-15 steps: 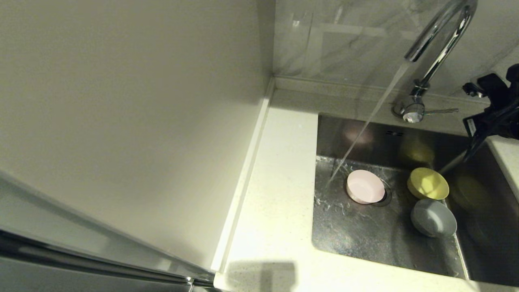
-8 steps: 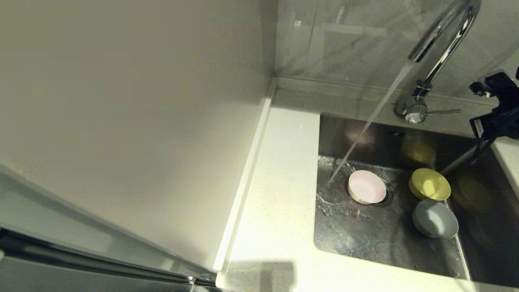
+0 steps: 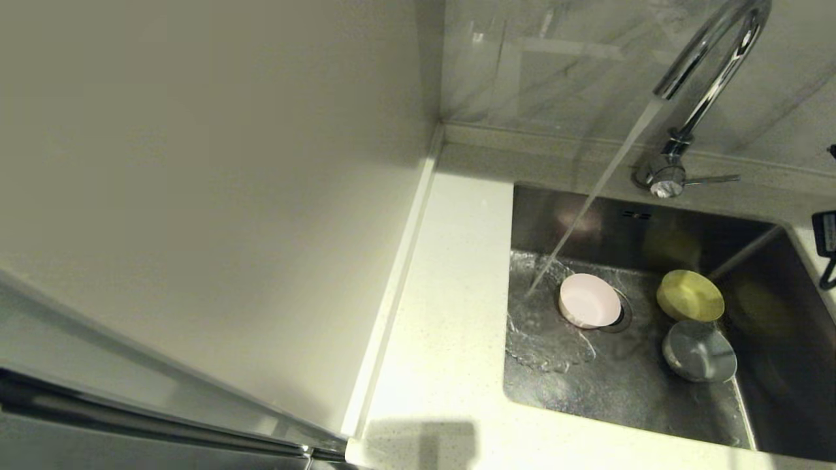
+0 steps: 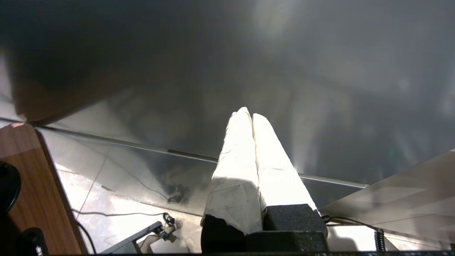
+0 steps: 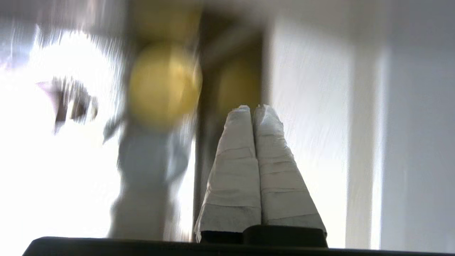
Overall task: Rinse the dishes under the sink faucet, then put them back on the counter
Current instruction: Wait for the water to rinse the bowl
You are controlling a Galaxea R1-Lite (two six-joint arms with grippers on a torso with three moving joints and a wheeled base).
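Water streams from the tall chrome gooseneck faucet [image 3: 702, 72] into the brushed steel sink [image 3: 607, 385]. On its floor sit the pale pink bowl [image 3: 589, 299] over the drain, the yellow bowl [image 3: 690, 295] and the grey-blue bowl [image 3: 699, 351], these last two touching. The white speckled bench [image 3: 444, 339] lies beside it. The right hand [image 5: 253, 108] and the left hand [image 4: 248, 113] each have their wrapped fingers pressed together, holding nothing.

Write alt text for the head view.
Water runs from the faucet into the sink, landing beside the pink bowl over the drain. The yellow bowl and grey-blue bowl sit together nearby; the white counter lies left.
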